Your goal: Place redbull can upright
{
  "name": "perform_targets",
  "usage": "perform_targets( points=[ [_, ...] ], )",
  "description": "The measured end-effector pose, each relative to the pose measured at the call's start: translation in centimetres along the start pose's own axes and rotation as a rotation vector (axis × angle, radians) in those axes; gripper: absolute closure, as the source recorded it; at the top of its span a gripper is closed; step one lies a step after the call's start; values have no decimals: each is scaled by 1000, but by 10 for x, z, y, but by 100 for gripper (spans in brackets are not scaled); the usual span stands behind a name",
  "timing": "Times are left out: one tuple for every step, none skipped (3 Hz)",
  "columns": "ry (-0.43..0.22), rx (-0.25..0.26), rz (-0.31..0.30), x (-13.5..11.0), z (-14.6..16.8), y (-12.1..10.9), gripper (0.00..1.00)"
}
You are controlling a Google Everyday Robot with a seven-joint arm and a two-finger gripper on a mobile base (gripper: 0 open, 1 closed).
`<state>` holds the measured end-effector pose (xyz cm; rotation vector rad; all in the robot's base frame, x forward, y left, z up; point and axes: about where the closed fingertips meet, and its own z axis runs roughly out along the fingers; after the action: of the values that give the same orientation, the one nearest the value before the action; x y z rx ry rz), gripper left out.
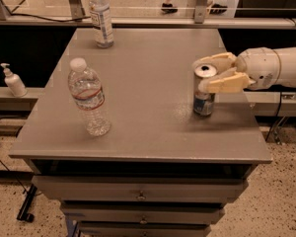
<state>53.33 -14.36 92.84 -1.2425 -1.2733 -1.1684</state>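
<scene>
The redbull can (204,97), slim silver and blue with a silver top, stands upright on the grey table (148,132) near its right edge. My gripper (212,73) reaches in from the right at the height of the can's top. One cream finger (214,60) is behind the can's rim and the other (226,83) is in front of it, open around the upper part of the can. The can's base rests on the tabletop.
A clear water bottle (90,98) stands at the front left of the table and another (101,18) at the back left. A soap dispenser (12,80) sits on a ledge to the left. The table's right edge lies just beyond the can.
</scene>
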Motion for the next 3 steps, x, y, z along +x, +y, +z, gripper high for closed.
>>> perform_targets(
  points=[
    [-7, -3, 7, 0, 0, -2, 0],
    [-14, -30, 0, 5, -6, -3, 0],
    [-41, -95, -50, 31, -32, -6, 0]
  ],
)
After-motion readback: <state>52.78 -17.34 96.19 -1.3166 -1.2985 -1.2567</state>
